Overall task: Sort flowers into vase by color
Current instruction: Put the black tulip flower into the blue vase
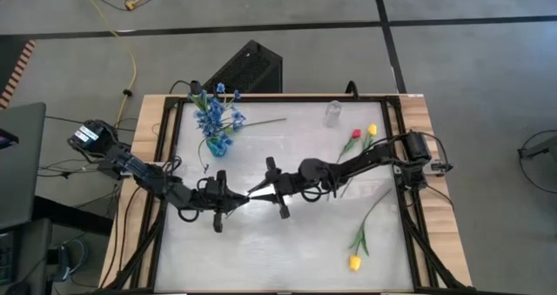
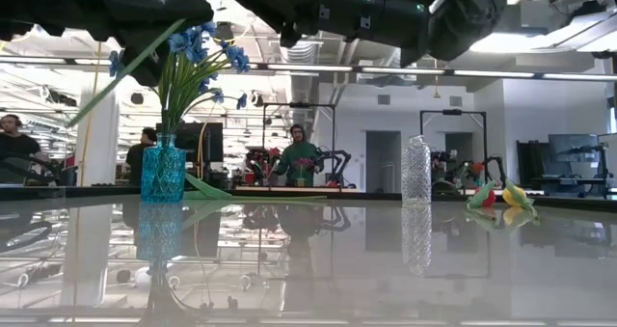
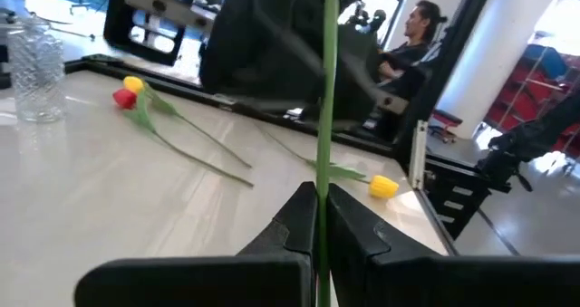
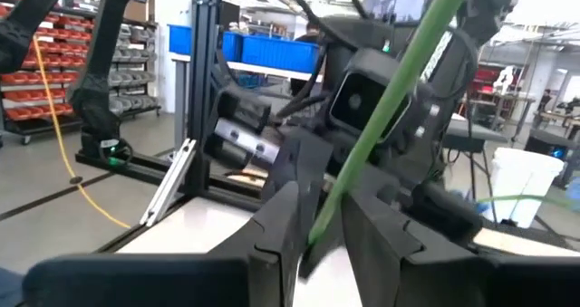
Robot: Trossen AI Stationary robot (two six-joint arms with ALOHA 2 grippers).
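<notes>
1. Nearest the lens, a thin green stem (image 3: 321, 117) is seen clamped between the closed fingers of the left gripper (image 3: 319, 218), rising straight up past them.
2. The same stem (image 4: 399, 99) is seen in the right wrist view, slanting up between the fingers of the right gripper (image 4: 319, 224), which are set narrowly about it; they have not yet closed on it.
3. From above, the left gripper (image 1: 233, 199) and the right gripper (image 1: 261, 187) are found tip to tip over the middle of the table (image 1: 261, 251), with the stem between them.
4. A blue vase (image 1: 216, 146) filled with blue flowers (image 1: 218, 112) is located beyond the left gripper, toward the far edge of the table; a loose green stem (image 1: 261, 122) is laid just beside it.
5. A clear vase (image 1: 332, 113) is placed well beyond the right gripper, near the far edge.
6. A red tulip (image 1: 355, 134) and a yellow tulip (image 1: 372, 130) are laid together near the clear vase, with their stems passing under the right arm.
7. Another yellow tulip (image 1: 355, 262) is laid on the near side of the right arm, well apart from both grippers.
8. People (image 2: 299, 153) are seen in the room behind the table.
</notes>
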